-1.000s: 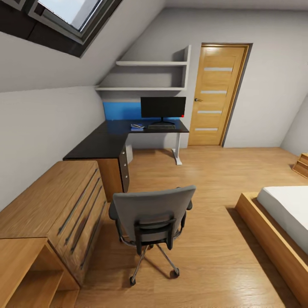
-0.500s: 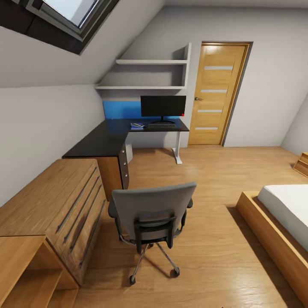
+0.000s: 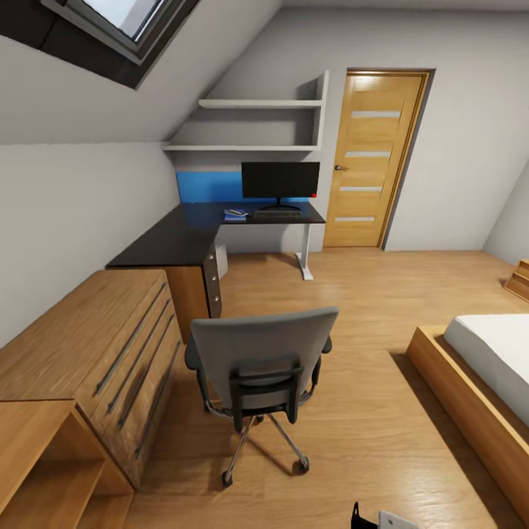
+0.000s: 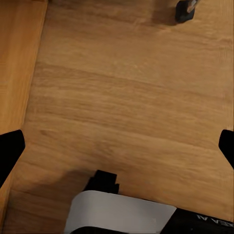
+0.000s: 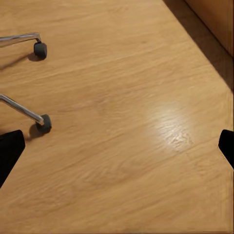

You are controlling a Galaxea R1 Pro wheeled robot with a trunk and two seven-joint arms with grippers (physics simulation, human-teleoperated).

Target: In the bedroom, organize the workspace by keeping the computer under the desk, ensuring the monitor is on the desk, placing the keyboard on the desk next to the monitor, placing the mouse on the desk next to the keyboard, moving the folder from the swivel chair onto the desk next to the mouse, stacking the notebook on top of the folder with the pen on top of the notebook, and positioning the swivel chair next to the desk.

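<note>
Below, both hands hang over the light wood plank floor [image 5: 141, 126], each with its black fingertips [image 4: 9, 151] wide apart at the picture's edges and holding nothing: left hand [image 4: 117, 146], right hand [image 5: 117, 146]. Just ahead, the grey swivel chair with black armrests [image 3: 258, 367] stands with its back to the camera, well apart from the matte black L-shaped table [image 3: 191, 235]. On that table stand the black flat monitor [image 3: 280, 181], the slim black keyboard [image 3: 278, 215] and a blue folder stack [image 3: 235, 216], too small to make out. A wood-framed bed [image 3: 477, 389] is cut off at the right.
</note>
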